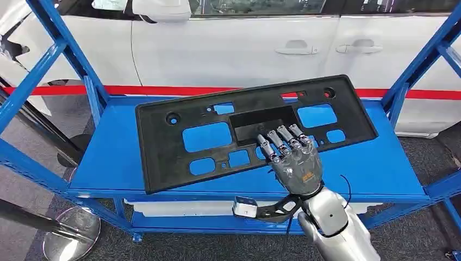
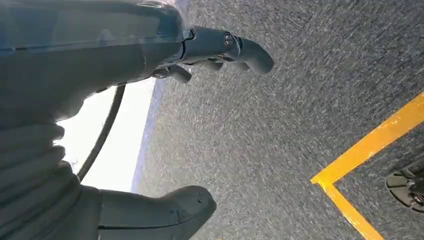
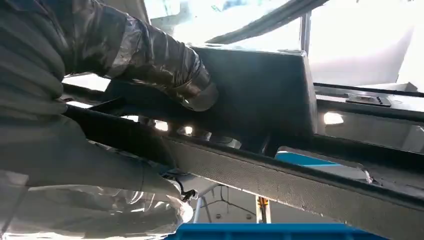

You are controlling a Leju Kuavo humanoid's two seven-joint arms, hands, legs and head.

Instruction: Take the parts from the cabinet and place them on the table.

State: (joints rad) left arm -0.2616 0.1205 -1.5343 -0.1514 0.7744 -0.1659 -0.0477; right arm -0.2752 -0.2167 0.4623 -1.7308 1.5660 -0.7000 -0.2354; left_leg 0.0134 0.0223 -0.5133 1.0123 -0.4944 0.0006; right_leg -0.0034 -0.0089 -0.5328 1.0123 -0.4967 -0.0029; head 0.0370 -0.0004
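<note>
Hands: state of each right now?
Left hand: open, holding nothing, hanging over the floor.
Right hand: holding the black plastic panel.

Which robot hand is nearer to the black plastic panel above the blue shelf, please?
Right. The right robot hand grips the black plastic panel at its near edge; the left robot hand hangs over grey floor, apart from it.

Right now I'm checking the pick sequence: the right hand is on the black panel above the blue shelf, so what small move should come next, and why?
Probably a short straight pull back. The right hand grips the near edge of the black plastic panel, fingers on top and thumb wrapped around it. The panel is already held above the blue shelf, so pulling it back slightly would start bringing it out.
</note>
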